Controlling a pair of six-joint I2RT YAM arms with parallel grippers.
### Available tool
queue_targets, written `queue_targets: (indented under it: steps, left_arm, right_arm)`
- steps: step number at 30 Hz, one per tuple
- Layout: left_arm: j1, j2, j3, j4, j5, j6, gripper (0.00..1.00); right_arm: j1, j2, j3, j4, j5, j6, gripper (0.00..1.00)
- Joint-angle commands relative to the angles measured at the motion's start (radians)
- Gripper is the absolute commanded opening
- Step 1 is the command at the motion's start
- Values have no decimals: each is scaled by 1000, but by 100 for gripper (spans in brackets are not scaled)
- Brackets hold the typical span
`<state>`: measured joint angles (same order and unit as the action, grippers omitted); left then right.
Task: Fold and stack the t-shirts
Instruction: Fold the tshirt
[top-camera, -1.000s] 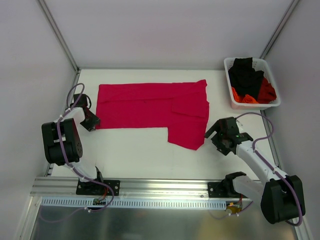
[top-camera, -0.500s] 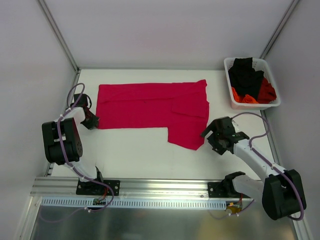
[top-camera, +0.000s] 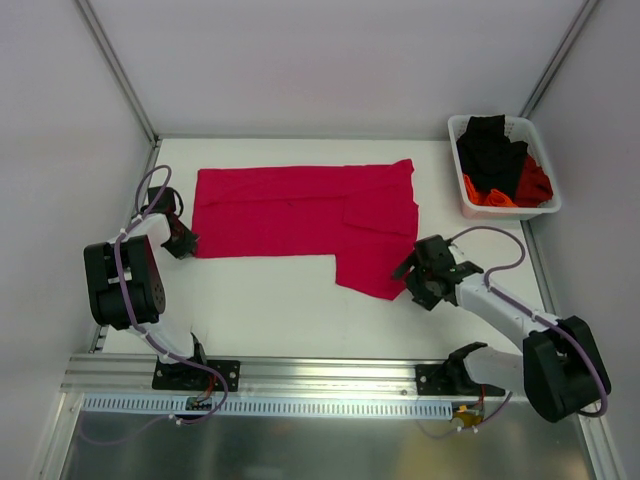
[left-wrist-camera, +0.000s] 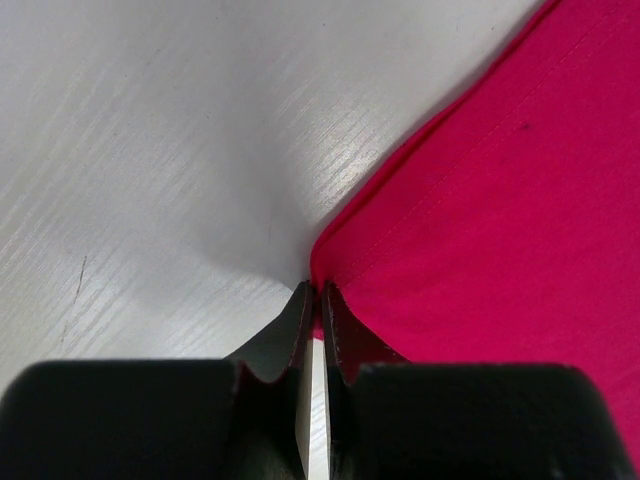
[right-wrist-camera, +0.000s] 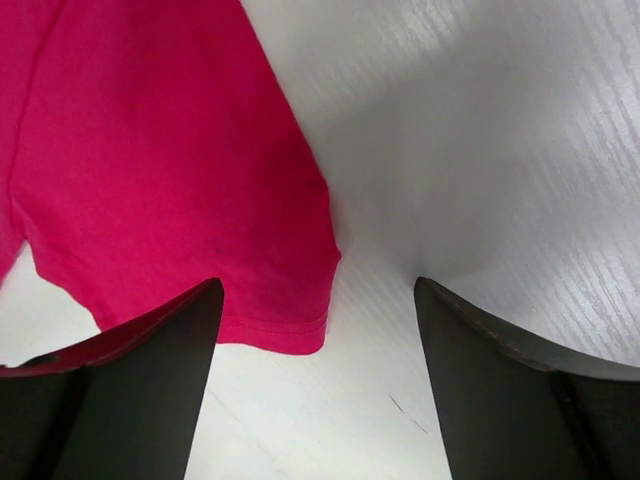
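A crimson-pink t-shirt (top-camera: 300, 212) lies spread flat on the white table, one sleeve hanging toward the near side. My left gripper (top-camera: 183, 243) is shut on the shirt's near-left corner; in the left wrist view the jaws (left-wrist-camera: 318, 300) pinch the hem of the pink cloth (left-wrist-camera: 500, 200). My right gripper (top-camera: 415, 275) is open and low over the table, right beside the sleeve's near corner. In the right wrist view the sleeve's hemmed corner (right-wrist-camera: 290, 320) lies between its spread fingers (right-wrist-camera: 150, 380). Black (top-camera: 488, 150) and orange-red (top-camera: 535, 185) t-shirts lie in the basket.
A white plastic basket (top-camera: 510, 212) stands at the table's back right corner. Metal frame posts rise at the back left (top-camera: 115, 65) and back right. The aluminium rail (top-camera: 300, 375) runs along the near edge.
My right gripper has moved left, up to the sleeve's near corner, still open. The left gripper and the shirt have not moved.
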<state>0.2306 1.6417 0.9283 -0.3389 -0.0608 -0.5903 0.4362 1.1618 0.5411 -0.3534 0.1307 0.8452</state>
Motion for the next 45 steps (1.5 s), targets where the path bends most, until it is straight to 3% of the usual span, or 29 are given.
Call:
queue_targets:
  steps: [1,6,8,14,15,26,45]
  left_arm:
    - [6,-19,26,-28,4,18,0]
    - [6,-17,18,-28,6,14,0]
    - [6,-20,17,-26,4,15,0]
    - [7,-25,17,-28,6,27,0]
    - [7,-25,17,-28,7,30,0]
    - [7,-88,44,-26,-2,99,0]
    - [3,-120,44,-25,24,124,0]
  right_arm:
    - [4,27,3,13,44,20,79]
    - [4,84,3,67,27,12,49]
    - [4,99,5,71,30,15,43]
    - [4,107,6,74,40,5,10]
    - [4,107,17,73,38,0,1]
    - [1,-47,91,-47,96,-142,0]
    - [-1,-33,171,-15,99,-178,0]
